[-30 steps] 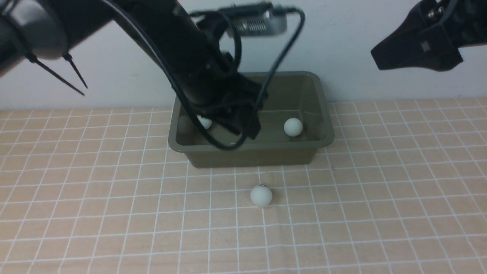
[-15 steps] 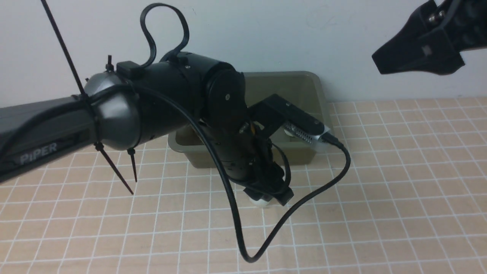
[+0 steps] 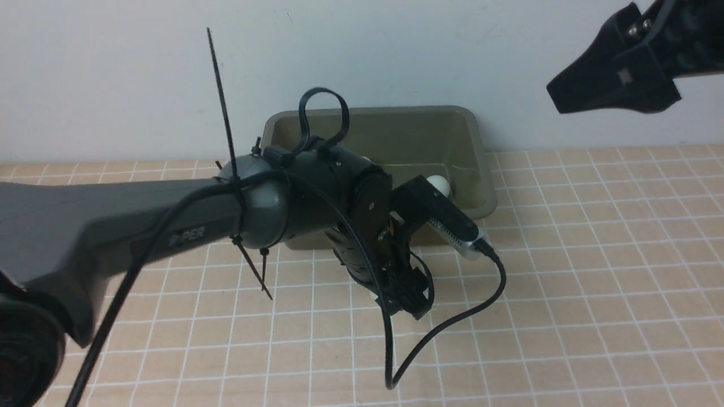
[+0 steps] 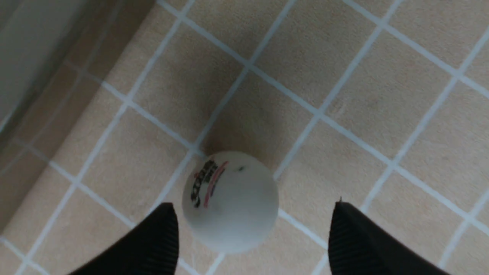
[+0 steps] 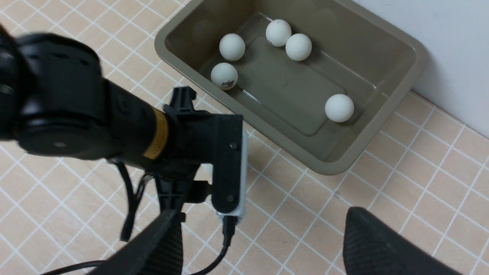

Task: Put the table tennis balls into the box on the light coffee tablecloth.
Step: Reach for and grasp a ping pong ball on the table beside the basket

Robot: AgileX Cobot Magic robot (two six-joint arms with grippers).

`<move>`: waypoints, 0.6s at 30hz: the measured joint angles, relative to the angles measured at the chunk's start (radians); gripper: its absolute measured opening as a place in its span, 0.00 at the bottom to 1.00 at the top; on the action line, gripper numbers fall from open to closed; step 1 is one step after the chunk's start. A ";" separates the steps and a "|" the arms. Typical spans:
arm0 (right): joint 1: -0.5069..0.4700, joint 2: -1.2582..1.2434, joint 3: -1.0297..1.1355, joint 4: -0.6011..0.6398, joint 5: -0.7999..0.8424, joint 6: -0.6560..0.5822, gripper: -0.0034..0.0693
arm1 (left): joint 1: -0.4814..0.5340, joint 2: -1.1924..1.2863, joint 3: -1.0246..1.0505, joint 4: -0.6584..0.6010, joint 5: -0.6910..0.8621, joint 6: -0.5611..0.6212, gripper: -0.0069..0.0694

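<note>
The olive-green box [image 3: 481,169] stands on the light coffee tablecloth [image 3: 565,282] against the back wall. The right wrist view shows the box [image 5: 382,57] holding several white table tennis balls, such as one by the near wall [image 5: 339,107] and one with a logo [image 5: 224,75]. One ball [image 4: 230,202] with a dark logo lies on the cloth in front of the box. My left gripper [image 4: 254,206] is open and low over it, with the ball between the fingertips and close to one finger [image 4: 160,236]. In the front view the left gripper [image 3: 404,297] hides that ball. My right gripper [image 5: 263,212] is open and empty, held high at the right [image 3: 616,85].
My left arm [image 3: 169,226] stretches across the front of the box from the left, with its wrist camera [image 3: 447,220] and a loose black cable [image 3: 452,322] hanging over the cloth. The box wall [image 4: 23,46] is close beside the left gripper. The white wall stands right behind the box.
My left arm has come down to the cloth in front of the box, bringing its open gripper around the loose ball. The right gripper has barely moved.
</note>
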 joint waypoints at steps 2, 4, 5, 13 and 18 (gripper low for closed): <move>0.000 0.000 0.000 0.000 0.000 0.000 0.75 | 0.000 0.024 0.000 0.008 -0.037 0.000 0.66; 0.000 0.000 0.000 0.000 0.001 0.000 0.75 | 0.000 0.047 0.000 0.018 -0.071 0.000 0.66; 0.000 0.000 0.000 0.001 0.001 0.000 0.75 | 0.000 0.054 0.000 0.024 -0.085 0.000 0.66; 0.000 0.000 0.000 0.001 0.001 0.000 0.75 | 0.000 0.062 -0.029 0.115 -0.010 0.000 0.51; 0.000 0.000 0.000 0.001 0.001 0.000 0.75 | 0.000 -0.002 -0.145 0.096 0.092 0.008 0.51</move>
